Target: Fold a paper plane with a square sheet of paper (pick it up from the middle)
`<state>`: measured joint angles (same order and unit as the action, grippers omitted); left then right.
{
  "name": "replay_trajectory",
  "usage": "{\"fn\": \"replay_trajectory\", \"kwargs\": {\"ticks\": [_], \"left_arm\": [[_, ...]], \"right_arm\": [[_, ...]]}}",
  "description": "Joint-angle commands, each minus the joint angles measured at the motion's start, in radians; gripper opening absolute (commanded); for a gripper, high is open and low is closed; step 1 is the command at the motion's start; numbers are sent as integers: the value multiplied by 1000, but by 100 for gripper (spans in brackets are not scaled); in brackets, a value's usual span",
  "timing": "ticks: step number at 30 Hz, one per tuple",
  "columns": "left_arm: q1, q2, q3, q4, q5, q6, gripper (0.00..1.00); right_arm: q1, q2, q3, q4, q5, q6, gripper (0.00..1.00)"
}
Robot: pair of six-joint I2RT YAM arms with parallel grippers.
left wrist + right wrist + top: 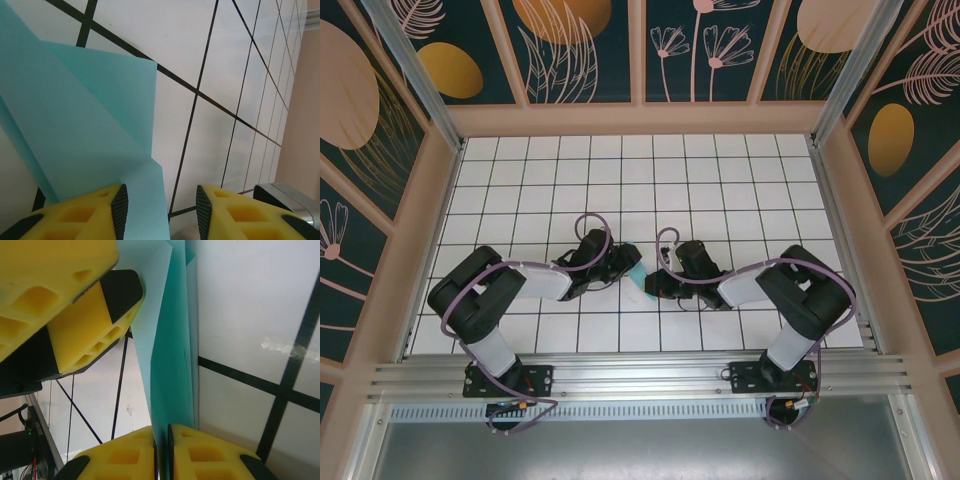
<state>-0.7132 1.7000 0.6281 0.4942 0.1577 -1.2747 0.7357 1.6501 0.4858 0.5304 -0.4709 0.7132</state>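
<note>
The light turquoise paper (635,274) is folded into layers and held up off the white grid table between the two grippers at mid-table. My right gripper (162,456) is shut on the folded edge, which rises straight from its yellow fingers (210,455) as the paper (172,355). My left gripper (161,215) is open. A folded flap of the paper (85,125) spreads in front of it, and a strip of it reaches down between the pads (120,205), close to the left one. From above, the left gripper (623,262) and right gripper (654,283) nearly meet.
The left gripper's yellow fingers (85,325) hang close above the paper in the right wrist view. The white grid table (720,190) stretches far behind the arms. Pale wooden walls (840,200) fence it in, and a metal rail (640,375) runs along the near edge.
</note>
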Motion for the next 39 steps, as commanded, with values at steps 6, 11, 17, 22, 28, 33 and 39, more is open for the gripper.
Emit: {"fn": "replay_trajectory", "kwargs": {"ticks": [6,11,17,22,28,33,39], "left_arm": [[-2,52,34,-55,5,64,44],[-2,58,51,-62,15,78,43],[-3,21,44,-47,13,85,46],[-2,-66,30,-34,5,91,51],[-2,-110,-4,42,15,75,56],[-3,-115,-28,98,26,77,57],[-5,-71,-50,210,98,64,59]], "right_arm": [[-1,-78,17,-103,16,-2,22],[-1,-84,25,-121,6,-5,20],[-20,-46,8,-120,17,18,0],[-31,-53,-21,-67,-2,50,0],[-40,-58,-42,-57,7,61,0],[-57,-40,-76,-26,15,144,0],[-68,-17,-93,13,-12,187,0]]}}
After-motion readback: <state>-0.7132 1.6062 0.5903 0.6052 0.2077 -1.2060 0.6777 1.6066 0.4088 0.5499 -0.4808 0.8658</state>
